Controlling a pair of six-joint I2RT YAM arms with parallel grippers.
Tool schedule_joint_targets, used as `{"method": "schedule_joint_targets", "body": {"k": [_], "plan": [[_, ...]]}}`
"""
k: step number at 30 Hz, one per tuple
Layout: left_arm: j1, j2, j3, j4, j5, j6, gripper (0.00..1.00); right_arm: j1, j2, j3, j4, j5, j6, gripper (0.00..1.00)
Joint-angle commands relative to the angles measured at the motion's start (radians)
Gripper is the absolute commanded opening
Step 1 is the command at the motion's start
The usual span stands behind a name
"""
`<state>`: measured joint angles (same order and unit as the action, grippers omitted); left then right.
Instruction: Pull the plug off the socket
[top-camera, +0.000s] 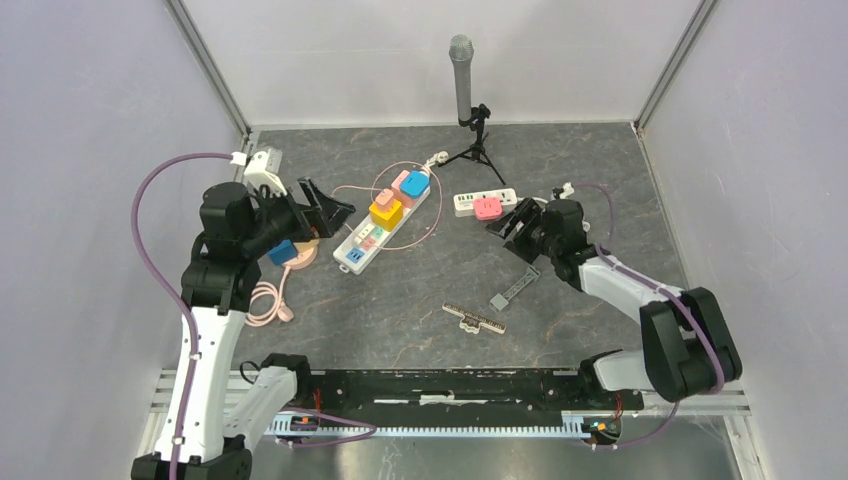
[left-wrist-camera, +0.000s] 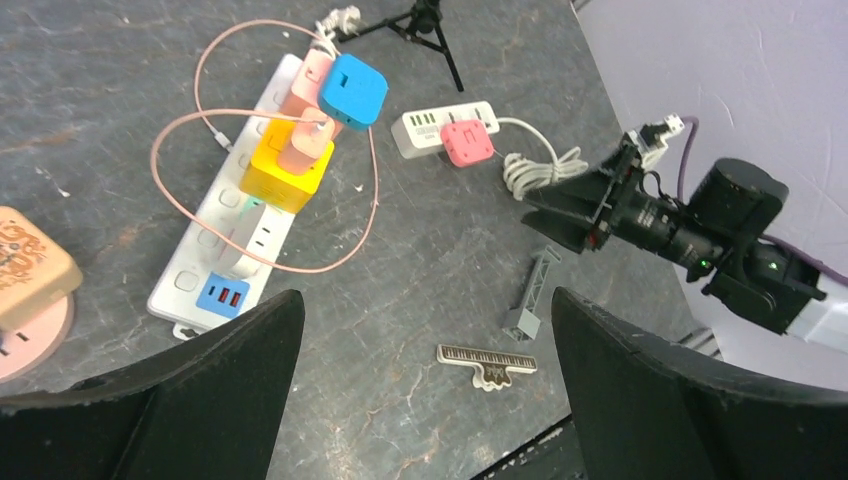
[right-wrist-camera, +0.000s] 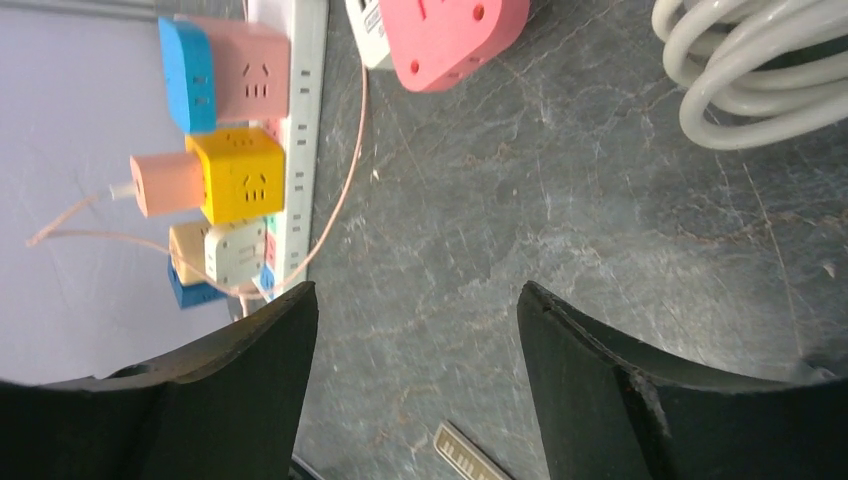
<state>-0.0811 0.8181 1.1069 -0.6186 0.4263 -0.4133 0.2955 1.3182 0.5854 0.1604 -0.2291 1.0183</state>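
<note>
A long white power strip lies left of centre with a blue plug, a pink plug and a yellow cube plug in it. A thin pink cable loops around them. A short white strip holds a red-pink plug. My left gripper is open and empty, raised just left of the long strip. My right gripper is open and empty, just below and right of the red-pink plug. The blue plug, the yellow cube and the red-pink plug also show in the left wrist view.
A microphone on a small tripod stands at the back. A piano-patterned ruler and a grey strut lie in front. A round pink socket with a blue cube sits at the left. A coiled white cord lies by the short strip.
</note>
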Motion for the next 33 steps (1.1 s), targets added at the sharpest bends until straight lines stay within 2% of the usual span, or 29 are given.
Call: {"method": "schedule_joint_targets", "body": {"k": [1, 7, 12, 20, 25, 27, 33], "plan": [[0.000, 0.013, -0.005, 0.013, 0.076, 0.002, 1.00, 0.033, 0.074, 0.097, 0.073, 0.145, 0.107, 0.76], [-0.001, 0.030, 0.019, 0.003, 0.068, 0.020, 1.00, 0.083, 0.223, 0.202, 0.068, 0.314, 0.154, 0.73], [0.000, 0.057, 0.048, -0.014, 0.033, 0.028, 1.00, 0.095, 0.330, 0.297, -0.081, 0.396, 0.245, 0.72], [0.000, 0.092, 0.061, -0.015, -0.001, 0.024, 1.00, 0.100, 0.432, 0.349, -0.028, 0.417, 0.226, 0.73], [0.000, 0.115, 0.085, 0.022, 0.054, 0.009, 1.00, 0.100, 0.452, 0.298, 0.062, 0.432, 0.260, 0.72], [-0.001, 0.106, 0.082, 0.045, 0.075, 0.001, 1.00, 0.100, 0.453, 0.271, 0.103, 0.436, 0.279, 0.68], [0.000, 0.061, 0.042, 0.091, 0.072, -0.017, 1.00, 0.099, 0.433, 0.242, 0.131, 0.444, 0.255, 0.41]]}}
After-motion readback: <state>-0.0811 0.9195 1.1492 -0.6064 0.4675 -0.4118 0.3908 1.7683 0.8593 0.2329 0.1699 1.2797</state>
